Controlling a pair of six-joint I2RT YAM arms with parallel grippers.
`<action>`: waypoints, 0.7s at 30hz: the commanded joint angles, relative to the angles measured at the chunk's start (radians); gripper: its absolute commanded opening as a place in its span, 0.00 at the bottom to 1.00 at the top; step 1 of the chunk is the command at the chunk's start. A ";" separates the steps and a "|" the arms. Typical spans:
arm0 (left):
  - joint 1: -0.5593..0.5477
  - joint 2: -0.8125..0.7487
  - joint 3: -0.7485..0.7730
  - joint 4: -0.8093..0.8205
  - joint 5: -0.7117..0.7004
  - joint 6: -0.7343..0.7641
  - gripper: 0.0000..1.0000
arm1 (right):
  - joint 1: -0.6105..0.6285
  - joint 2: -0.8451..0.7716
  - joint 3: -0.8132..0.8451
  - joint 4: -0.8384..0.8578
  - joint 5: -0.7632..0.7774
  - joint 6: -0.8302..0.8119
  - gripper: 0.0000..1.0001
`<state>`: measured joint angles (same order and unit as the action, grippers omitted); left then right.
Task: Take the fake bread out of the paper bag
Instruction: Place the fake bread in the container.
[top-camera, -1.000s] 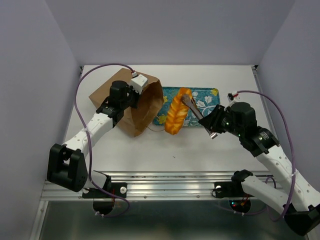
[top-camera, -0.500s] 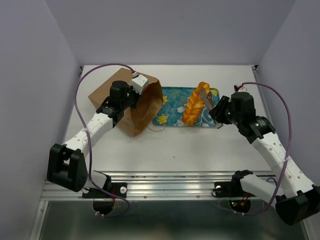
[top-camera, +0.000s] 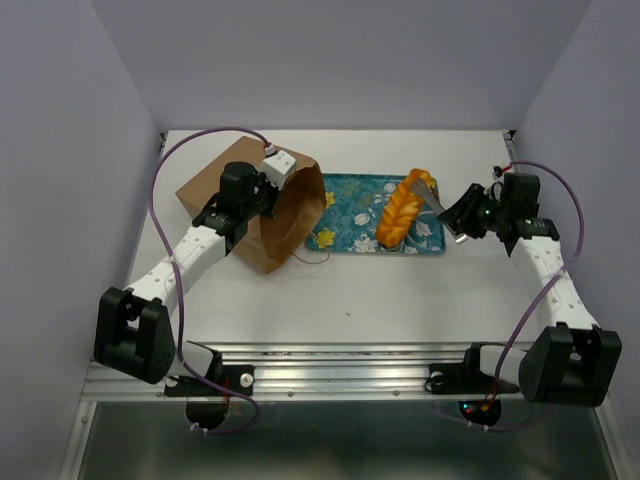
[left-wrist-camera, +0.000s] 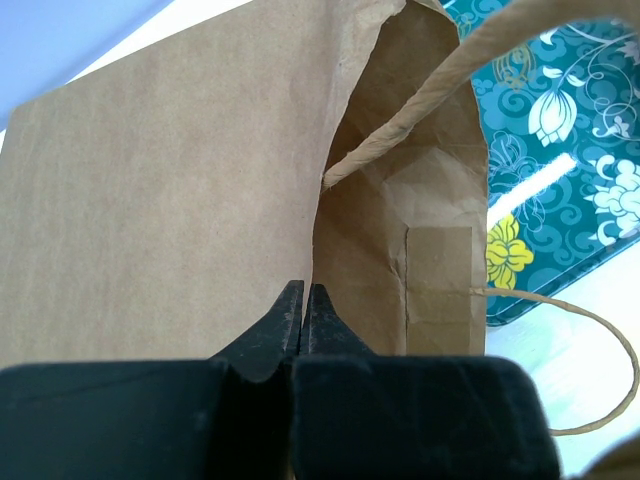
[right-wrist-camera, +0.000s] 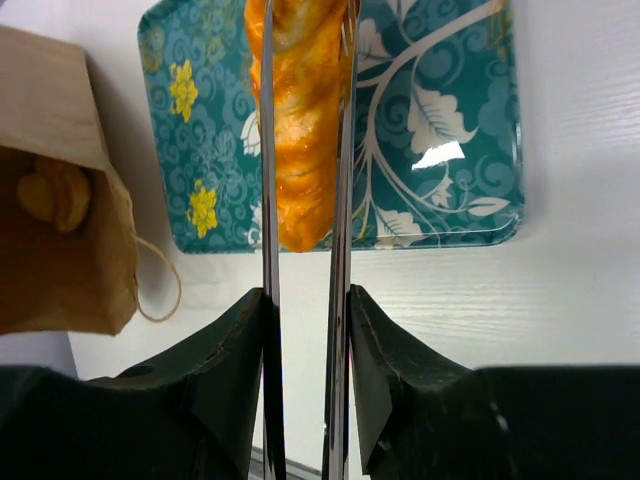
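The brown paper bag (top-camera: 262, 215) lies on its side at the left, mouth facing the tray. My left gripper (top-camera: 256, 192) is shut on its upper rim; in the left wrist view the fingertips (left-wrist-camera: 303, 292) pinch the paper wall (left-wrist-camera: 150, 200). My right gripper (top-camera: 462, 215) is shut on metal tongs (right-wrist-camera: 268, 200), and the tongs clamp the long braided loaf (top-camera: 403, 208) over the right half of the teal tray (top-camera: 350, 200). The loaf (right-wrist-camera: 300, 130) hangs between the blades. A small golden bread piece (right-wrist-camera: 55, 197) shows inside the bag's mouth (right-wrist-camera: 60, 250).
The floral tray (right-wrist-camera: 440, 130) sits mid-table, right of the bag. A cord handle (top-camera: 315, 255) trails from the bag onto the table near the tray's left corner. White walls close in the table on three sides.
The right arm swung right and back, carrying the braided loaf in the tongs from near the bag's mouth to the tray's right half. The left arm and bag stayed put.
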<state>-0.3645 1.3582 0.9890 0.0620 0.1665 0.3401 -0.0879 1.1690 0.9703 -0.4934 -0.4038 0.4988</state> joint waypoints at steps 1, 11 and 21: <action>0.004 -0.022 0.045 0.025 -0.005 0.010 0.00 | -0.018 0.027 0.016 0.110 -0.217 -0.074 0.01; 0.002 -0.019 0.045 0.024 -0.016 0.008 0.00 | -0.045 0.089 -0.001 0.110 -0.170 -0.063 0.01; 0.004 -0.021 0.043 0.024 -0.009 0.020 0.00 | -0.046 0.147 0.004 0.105 -0.165 -0.077 0.07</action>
<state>-0.3645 1.3582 0.9890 0.0608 0.1593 0.3439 -0.1249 1.3090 0.9653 -0.4564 -0.5533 0.4393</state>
